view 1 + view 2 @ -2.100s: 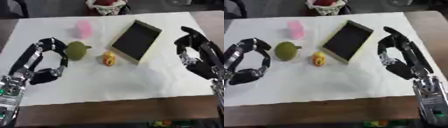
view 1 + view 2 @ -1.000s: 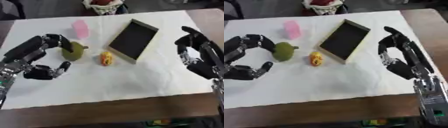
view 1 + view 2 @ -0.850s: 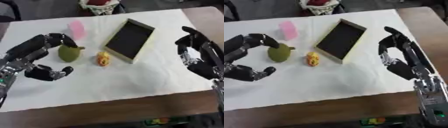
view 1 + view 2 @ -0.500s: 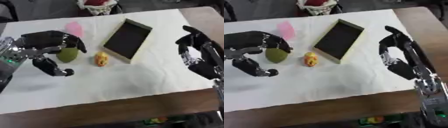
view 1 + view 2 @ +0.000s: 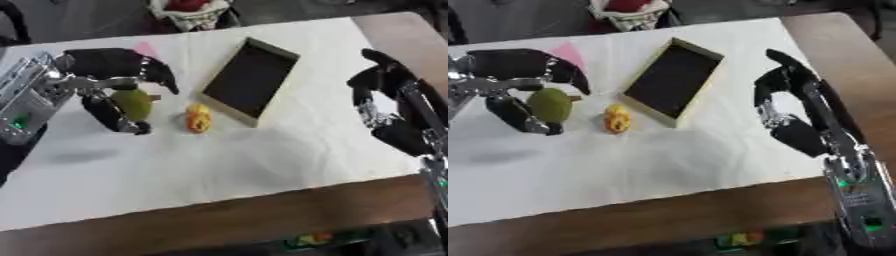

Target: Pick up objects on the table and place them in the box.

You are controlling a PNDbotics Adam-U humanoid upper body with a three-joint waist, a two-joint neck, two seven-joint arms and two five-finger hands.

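A green round fruit (image 5: pixel 133 102) lies on the white sheet at the left. My left hand (image 5: pixel 98 64) arches over it, with the fingers (image 5: pixel 163 77) spread above its far side and the thumb (image 5: pixel 112 114) at its near left; no grasp shows. A small yellow-orange object (image 5: pixel 198 118) lies just right of the fruit. A pink object (image 5: pixel 566 51) peeks out behind the left hand, mostly hidden. The dark-floored box (image 5: pixel 224 104) with pale walls lies askew in the middle. My right hand (image 5: pixel 386 102) hovers open at the right, away from everything.
A white sheet (image 5: pixel 262 155) covers most of the brown table (image 5: pixel 219 220). A pale bag holding something red (image 5: pixel 187 10) sits at the far edge. Bare table shows at the far right (image 5: pixel 398 30).
My left hand has swung in and turned over the green fruit, fingers now arched above it. The view has tilted. The right hand has stayed in place.
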